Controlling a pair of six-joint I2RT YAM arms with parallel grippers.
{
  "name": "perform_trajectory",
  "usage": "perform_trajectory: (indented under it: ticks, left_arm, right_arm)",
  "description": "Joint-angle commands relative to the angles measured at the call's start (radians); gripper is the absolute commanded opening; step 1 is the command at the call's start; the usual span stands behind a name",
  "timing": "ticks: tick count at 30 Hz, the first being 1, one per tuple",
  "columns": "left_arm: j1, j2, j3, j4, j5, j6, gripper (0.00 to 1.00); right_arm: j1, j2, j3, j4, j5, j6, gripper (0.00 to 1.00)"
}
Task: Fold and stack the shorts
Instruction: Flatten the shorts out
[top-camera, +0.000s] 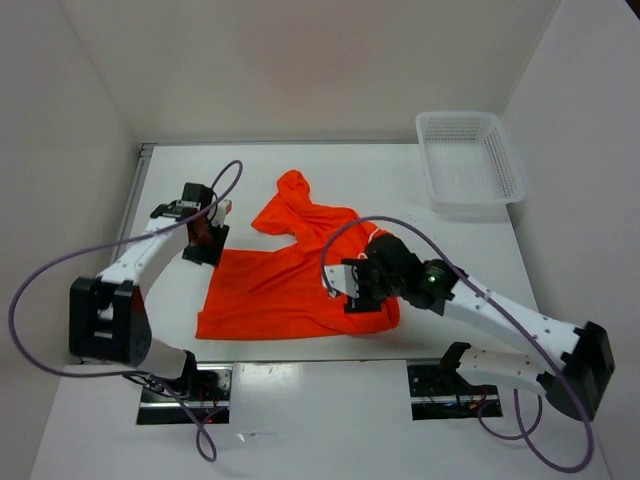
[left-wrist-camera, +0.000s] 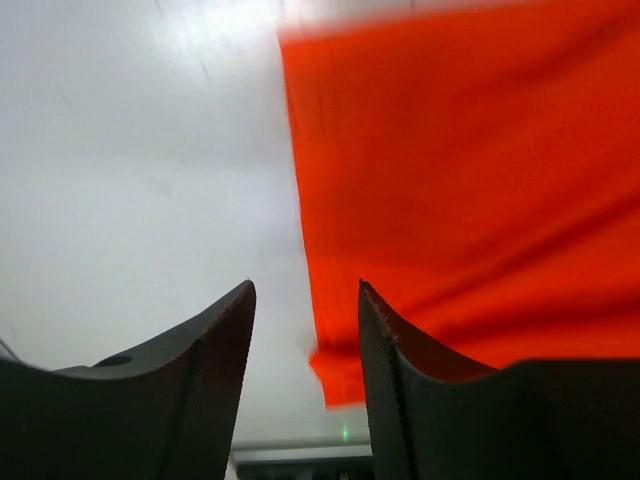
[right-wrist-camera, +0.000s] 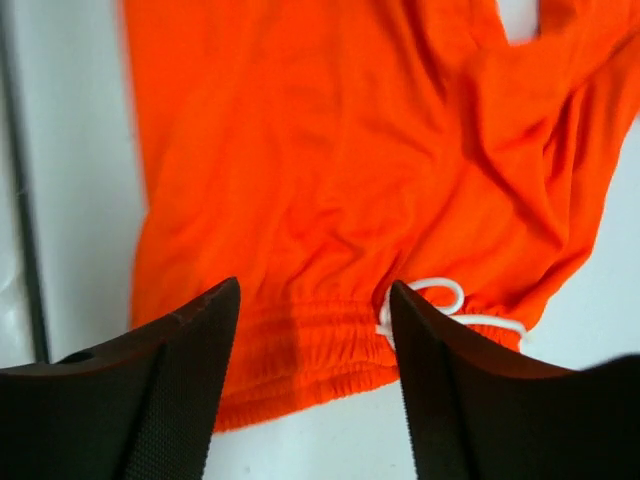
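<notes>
The bright orange shorts (top-camera: 285, 275) lie partly spread on the white table, one leg bunched toward the back (top-camera: 297, 200). My left gripper (top-camera: 205, 243) is open and empty, hovering at the shorts' left corner; its wrist view shows the cloth edge (left-wrist-camera: 450, 180) running past the fingers. My right gripper (top-camera: 352, 290) is open and empty above the gathered waistband (right-wrist-camera: 310, 340). The white drawstring (right-wrist-camera: 440, 300) loops beside its right finger (right-wrist-camera: 470, 400).
A white mesh basket (top-camera: 470, 160) stands at the back right of the table. White walls close the left, back and right. Purple cables loop off both arms. The table's front edge with two mounting plates runs below the shorts.
</notes>
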Motion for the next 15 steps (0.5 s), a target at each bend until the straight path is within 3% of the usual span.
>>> perform_trajectory:
  ticks: [1,3,4,7,11,15]
  left_arm:
    - [0.026,0.167,0.138,0.190,-0.010,0.002,0.54]
    - [0.026,0.233,0.149,0.251,0.013,0.002,0.55]
    - [0.026,0.248,0.149,0.265,0.013,0.002,0.57]
    - [0.017,0.334,0.149,0.293,0.013,0.002,0.59]
    - [0.017,0.394,0.149,0.313,0.035,0.002,0.59]
    - [0.017,0.425,0.158,0.297,0.099,0.002,0.56]
  right_arm:
    - [-0.098,0.176,0.105,0.161,0.028,0.176,0.65]
    - [-0.173,0.275,0.126,0.161,0.043,0.186,0.50]
    - [-0.189,0.365,0.146,0.161,0.073,0.186,0.36]
    - [-0.229,0.464,0.160,0.184,0.086,0.152,0.14]
    - [-0.229,0.465,0.123,0.230,0.066,0.054,0.00]
    - [-0.229,0.556,0.146,0.195,0.075,0.032,0.00]
